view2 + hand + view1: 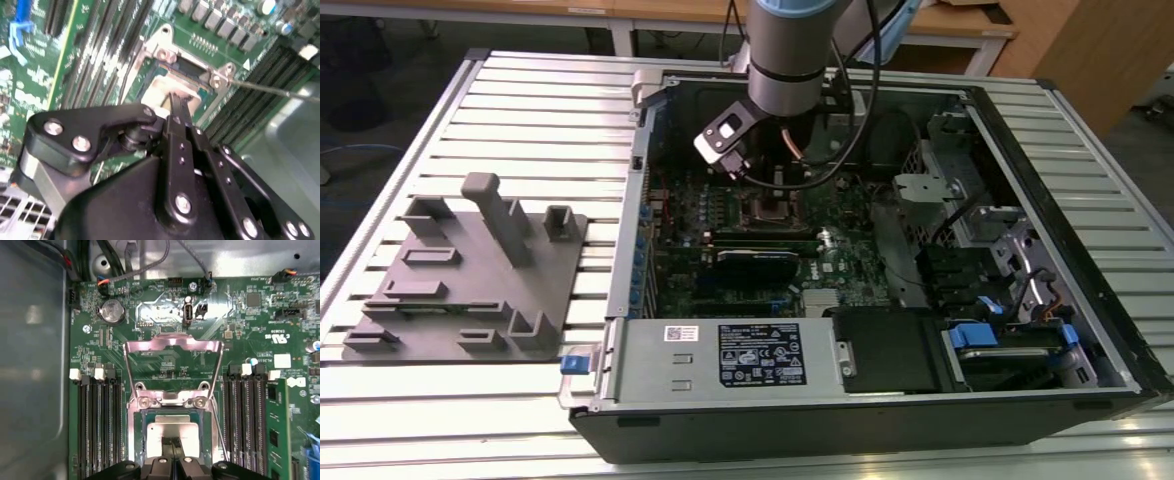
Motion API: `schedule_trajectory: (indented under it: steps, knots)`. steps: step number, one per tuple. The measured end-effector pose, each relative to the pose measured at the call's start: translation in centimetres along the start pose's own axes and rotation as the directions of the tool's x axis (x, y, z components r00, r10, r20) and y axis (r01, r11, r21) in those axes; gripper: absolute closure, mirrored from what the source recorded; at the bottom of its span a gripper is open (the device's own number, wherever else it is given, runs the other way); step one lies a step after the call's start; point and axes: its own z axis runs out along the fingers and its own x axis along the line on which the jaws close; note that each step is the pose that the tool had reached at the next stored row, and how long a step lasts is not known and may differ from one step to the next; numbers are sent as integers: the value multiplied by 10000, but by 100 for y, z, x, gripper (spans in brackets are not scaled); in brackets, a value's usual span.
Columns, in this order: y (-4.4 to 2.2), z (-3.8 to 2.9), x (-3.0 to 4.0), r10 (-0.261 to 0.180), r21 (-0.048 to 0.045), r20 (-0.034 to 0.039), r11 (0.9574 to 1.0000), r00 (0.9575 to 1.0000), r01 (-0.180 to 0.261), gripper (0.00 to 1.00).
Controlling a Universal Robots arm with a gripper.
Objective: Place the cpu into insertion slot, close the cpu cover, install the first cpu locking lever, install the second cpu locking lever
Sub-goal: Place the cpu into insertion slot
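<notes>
First wrist view: the cpu [159, 432] is being shown lying flat inside the insertion slot [133, 440], with its pale metal top being framed by the slot's silvery rim. The cpu cover [172, 344] is being shown raised on its hinge and tilted away from the slot, and green board is being seen through its square cut-out. The gripper [173, 446] is being positioned directly over the middle of the cpu. Its fingers [186, 462] are being presented narrow, drawn together with a thin seam between them, and nothing is being gripped. Whether the tips are touching the metal top cannot be told. Long black memory slots [97, 425] are being shown on both sides of the slot.

In the second wrist view, the gripper [175, 102] is being seen tapering to a point over the cpu [159, 90]. A thin metal rod [280, 91] is being shown running out from the slot's corner across the neighbouring memory slots [260, 75].

In the exterior view, the arm [787, 50] is being shown reaching down into an open computer case [881, 405] on a slatted table [454, 425]. A grey fixture plate [467, 290] is being displayed beside the case, on the exterior view's left.
</notes>
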Motion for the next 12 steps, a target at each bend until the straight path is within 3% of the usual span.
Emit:
schedule_trajectory:
  steps: [12]
  knots:
    - [1,-20,0,0,1,4,10000,10000,0,89]
